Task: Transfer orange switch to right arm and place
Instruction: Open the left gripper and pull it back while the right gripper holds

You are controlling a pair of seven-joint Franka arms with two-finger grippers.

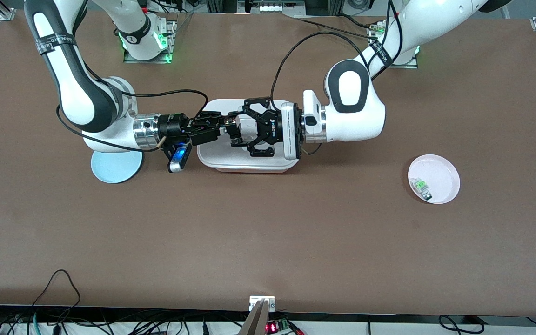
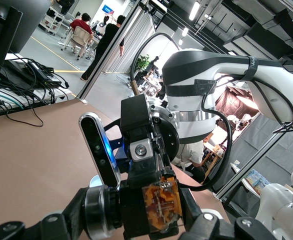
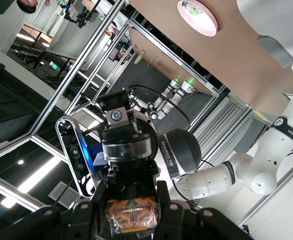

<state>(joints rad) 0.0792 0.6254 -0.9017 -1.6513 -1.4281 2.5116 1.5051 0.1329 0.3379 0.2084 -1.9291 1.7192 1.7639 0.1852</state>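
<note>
The orange switch, a tiny black block with a clear orange section, hangs in the air over the white tray. My left gripper, the wide multi-link one, comes in from the left arm's end and is shut on it. In the left wrist view the orange switch sits between my left gripper's fingers. My right gripper, narrow and black, meets it from the right arm's end and is also shut on the switch. The right wrist view shows the orange switch clamped in my right gripper.
A light blue plate lies under the right arm's wrist. A pale pink plate holding a small green-and-grey part sits toward the left arm's end, nearer the front camera. Cables loop above the tray.
</note>
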